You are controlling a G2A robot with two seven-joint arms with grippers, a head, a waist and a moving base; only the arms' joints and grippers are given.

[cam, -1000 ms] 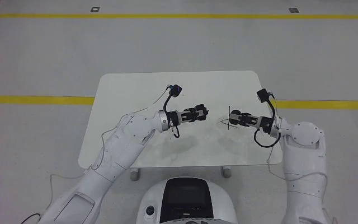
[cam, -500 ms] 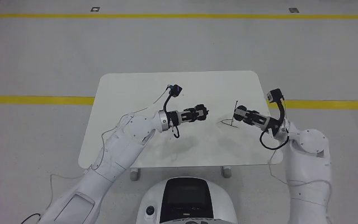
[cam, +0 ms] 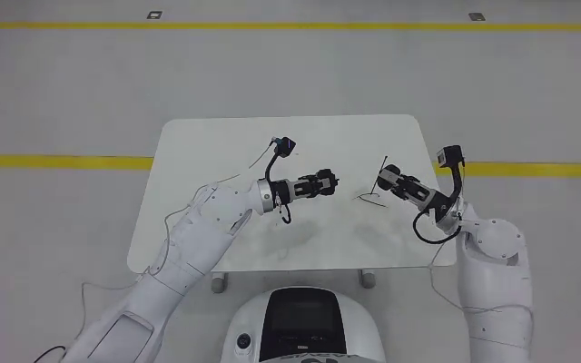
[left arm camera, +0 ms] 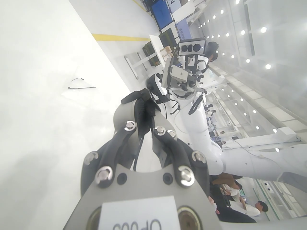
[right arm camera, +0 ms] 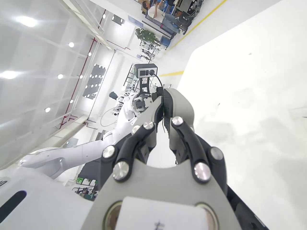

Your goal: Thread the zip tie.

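Bright overhead light, glare, fisheye edges

Over the white table (cam: 209, 181) the two arms point at each other. The left gripper (cam: 330, 181) hangs near the middle. The right gripper (cam: 382, 178), apart from it, pinches a thin black zip tie (cam: 384, 165) that pokes toward the far edge. A curved black strand (cam: 367, 196) lies on the tabletop just beside that gripper.

The zip tie (cam: 383, 166) in the right pincer (cam: 382, 178) is too thin to tell head from tail, and the clamped part is hidden. Beside that pincer, a dark wisp (cam: 367, 195) on the table (cam: 227, 172) is too small to identify.
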